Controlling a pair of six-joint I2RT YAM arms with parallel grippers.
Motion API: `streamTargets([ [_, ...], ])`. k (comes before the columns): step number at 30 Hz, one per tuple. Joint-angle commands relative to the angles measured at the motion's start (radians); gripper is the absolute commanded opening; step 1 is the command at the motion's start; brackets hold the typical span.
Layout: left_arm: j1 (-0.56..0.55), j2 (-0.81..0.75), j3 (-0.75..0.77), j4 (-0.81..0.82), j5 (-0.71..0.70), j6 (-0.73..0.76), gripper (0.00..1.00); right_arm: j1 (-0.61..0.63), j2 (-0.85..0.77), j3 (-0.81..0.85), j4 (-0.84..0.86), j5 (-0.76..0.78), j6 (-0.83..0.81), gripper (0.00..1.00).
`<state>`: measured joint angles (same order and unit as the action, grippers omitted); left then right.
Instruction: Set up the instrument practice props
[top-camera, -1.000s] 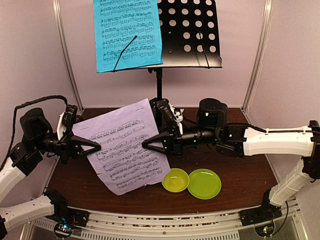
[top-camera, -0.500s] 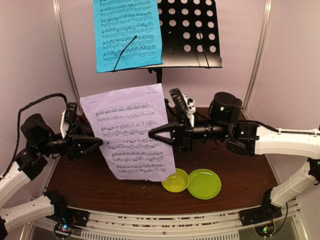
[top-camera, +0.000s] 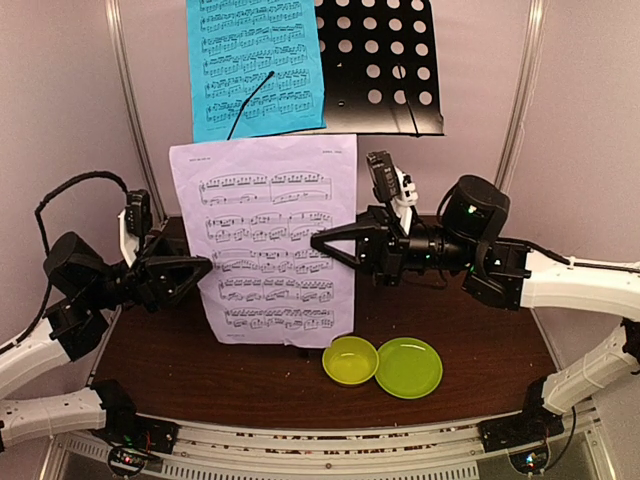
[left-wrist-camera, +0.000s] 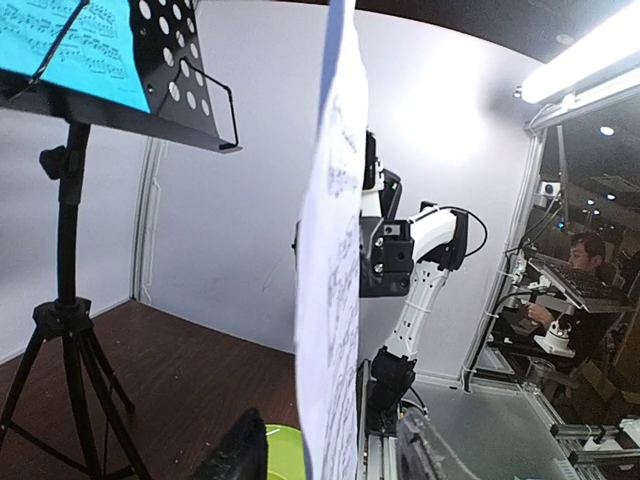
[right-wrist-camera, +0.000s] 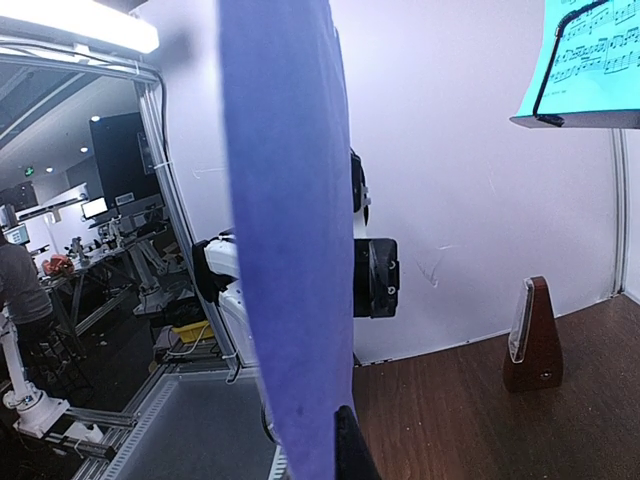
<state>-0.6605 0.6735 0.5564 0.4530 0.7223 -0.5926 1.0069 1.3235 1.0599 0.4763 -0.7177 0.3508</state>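
The pale lilac sheet (top-camera: 270, 240) hangs upright in mid-air in front of the black music stand (top-camera: 380, 70). The blue sheet (top-camera: 255, 65) rests on the stand's left half under a wire clip. My right gripper (top-camera: 316, 241) is shut on the lilac sheet's right edge; in the right wrist view one finger (right-wrist-camera: 350, 450) presses its back. My left gripper (top-camera: 207, 266) is at the sheet's left edge. In the left wrist view its fingers (left-wrist-camera: 242, 450) stand apart on either side of the sheet (left-wrist-camera: 330, 280), not touching it. The brown metronome (right-wrist-camera: 530, 335) stands by the left wall, hidden in the top view.
A yellow-green bowl (top-camera: 350, 360) and a green plate (top-camera: 408, 367) sit side by side near the table's front edge, just below the sheet. The stand's tripod legs (left-wrist-camera: 70, 380) spread over the brown table at the back. White walls enclose three sides.
Both arms have lifted the lilac sheet up and to the right and turned it from a tilt to upright. It now covers the stand's pole.
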Motion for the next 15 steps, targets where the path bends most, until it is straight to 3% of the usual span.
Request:
streamTargets([
  [1,-0.06,0.053,0.094,0.051,-0.035,0.074,0.42,-0.012,-0.031,0.002,0.023,-0.002,0.017,0.0],
  [9,-0.159,0.138,0.251,0.005,-0.092,0.161,0.0,-0.054,-0.063,0.023,-0.033,0.023,0.007,0.0],
  [12,-0.163,0.176,0.34,-0.038,-0.143,0.178,0.0,-0.089,-0.093,0.039,-0.067,0.053,0.005,0.02],
  [15,-0.165,0.249,0.432,-0.05,-0.163,0.183,0.0,-0.115,-0.12,0.078,-0.128,0.122,-0.031,0.17],
])
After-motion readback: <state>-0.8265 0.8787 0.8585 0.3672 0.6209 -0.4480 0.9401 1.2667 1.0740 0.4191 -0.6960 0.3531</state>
